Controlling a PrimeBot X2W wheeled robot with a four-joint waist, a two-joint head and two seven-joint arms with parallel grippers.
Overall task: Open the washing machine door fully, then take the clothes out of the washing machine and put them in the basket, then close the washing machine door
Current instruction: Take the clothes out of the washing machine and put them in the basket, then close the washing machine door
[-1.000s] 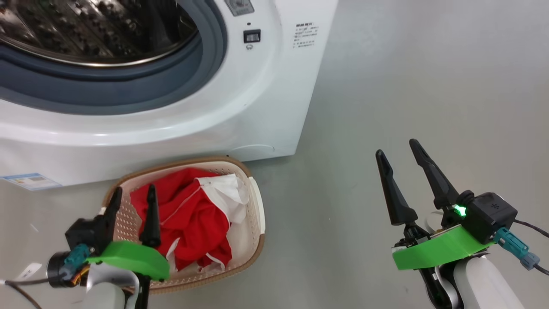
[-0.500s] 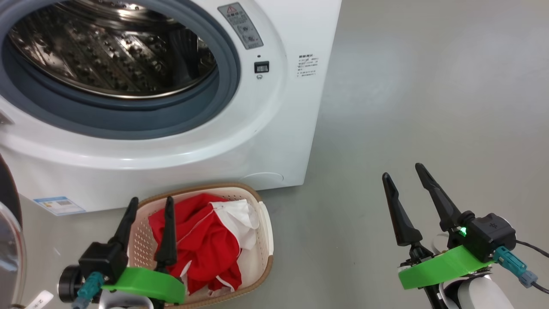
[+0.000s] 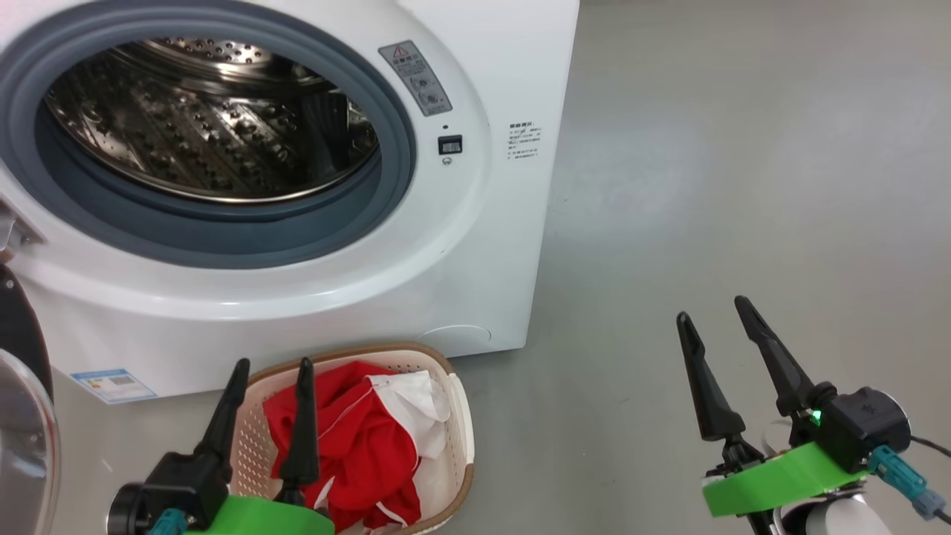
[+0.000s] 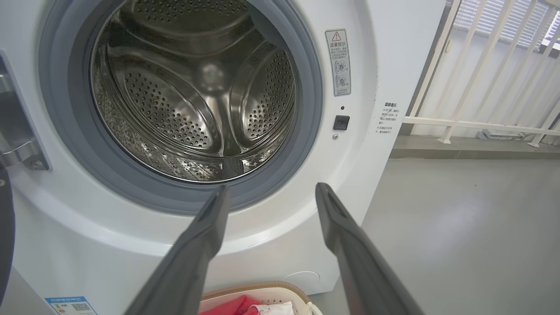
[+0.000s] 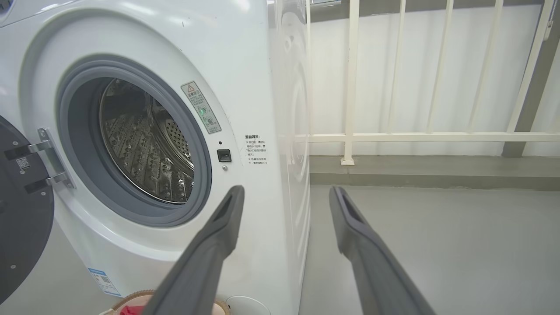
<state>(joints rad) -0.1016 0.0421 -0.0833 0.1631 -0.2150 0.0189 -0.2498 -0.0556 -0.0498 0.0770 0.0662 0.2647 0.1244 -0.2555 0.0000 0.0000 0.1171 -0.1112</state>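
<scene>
Two of three steps are judged done: the clothes are piled in the basket at lower centre, and the washing machine is seen emptied. The washing machine door, at the left edge, is yet to be closed. The left gripper and right gripper are spread, empty.
</scene>
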